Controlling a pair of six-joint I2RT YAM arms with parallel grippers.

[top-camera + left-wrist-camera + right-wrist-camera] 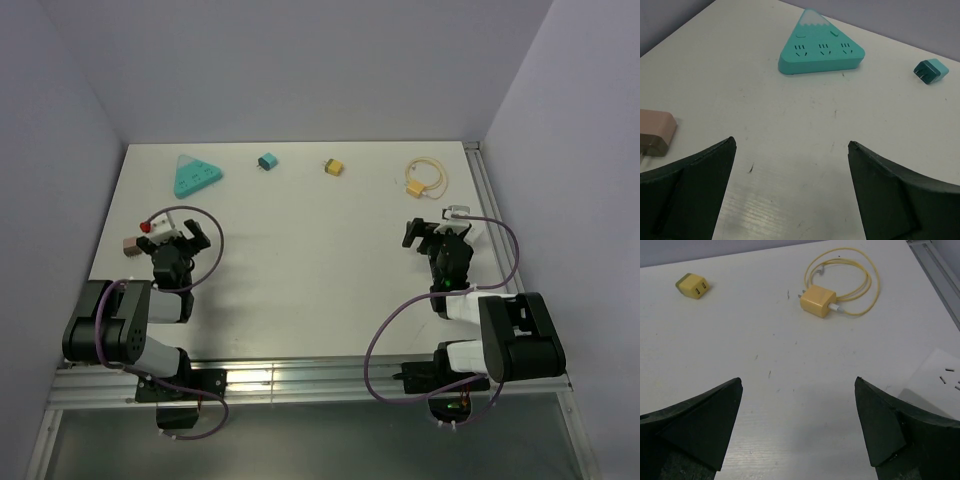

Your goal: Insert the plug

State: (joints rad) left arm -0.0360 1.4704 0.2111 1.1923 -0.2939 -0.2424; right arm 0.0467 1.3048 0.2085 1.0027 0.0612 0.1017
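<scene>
A teal triangular power strip [196, 176] [821, 46] lies at the back left, its sockets facing up. To its right lie a small teal plug [267, 162] [930, 71], then a small yellow plug [334, 167] [692, 285]. At the back right a yellow charger plug [414, 186] [818, 301] carries a coiled yellow cable [860, 285]. My left gripper [182, 237] [791, 145] stands open over bare table, well short of the strip. My right gripper [437, 228] [799, 381] is open too, with nothing between its fingers.
A pinkish-brown adapter [130, 243] [655, 131] lies just left of the left gripper. A white socket block [458, 213] [938, 380] sits beside the right gripper. A metal rail [490, 220] runs along the table's right edge.
</scene>
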